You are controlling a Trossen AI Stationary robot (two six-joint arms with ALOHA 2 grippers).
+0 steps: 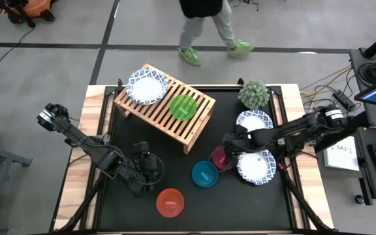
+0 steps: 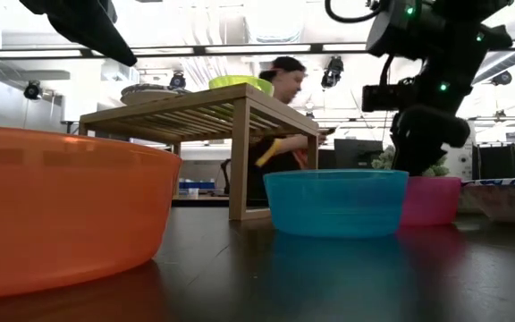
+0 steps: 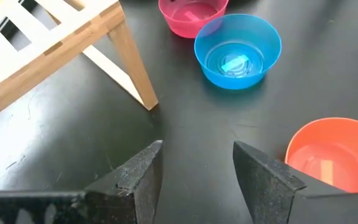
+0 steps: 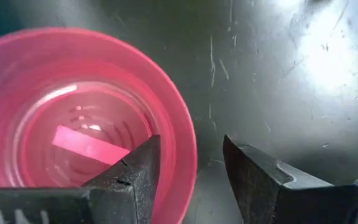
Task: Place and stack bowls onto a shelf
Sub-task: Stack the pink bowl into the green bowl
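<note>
We find the right gripper (image 4: 188,174) hanging directly over the magenta bowl (image 1: 220,158), its fingers apart and set astride the bowl's rim: in the right wrist view one finger sits inside the bowl and the other outside it, above the dark table (image 4: 291,74). We cannot tell whether either finger is touching the rim. In the low view this gripper (image 2: 423,148) comes down from above onto the magenta bowl (image 2: 430,199), with the teal bowl (image 2: 335,201) just beside it.

From that gripper the teal bowl (image 1: 205,173) lies close on the side toward the left arm, and the red bowl (image 1: 170,202) is farther off the same way, nearer the table's front edge. Two white bowls with blue rims flank the right arm: one (image 1: 256,167) just beside the gripper, the other (image 1: 254,121) on the arm's far side, next to a small spiky green plant (image 1: 254,94).

The left gripper (image 3: 197,171) hovers over bare table with its fingers apart and nothing between them. Ahead of it we see a leg of the shelf (image 3: 55,43), the teal bowl (image 3: 237,51) and the magenta bowl (image 3: 191,15) beyond, and the red bowl (image 3: 331,155) close to one finger.

The shelf (image 1: 152,117) stands behind the left gripper (image 1: 145,171), carrying a green bowl (image 1: 183,107) and a white bowl with a blue rim (image 1: 147,87) at its far end. A person (image 1: 211,26) walks on the floor beyond the table
</note>
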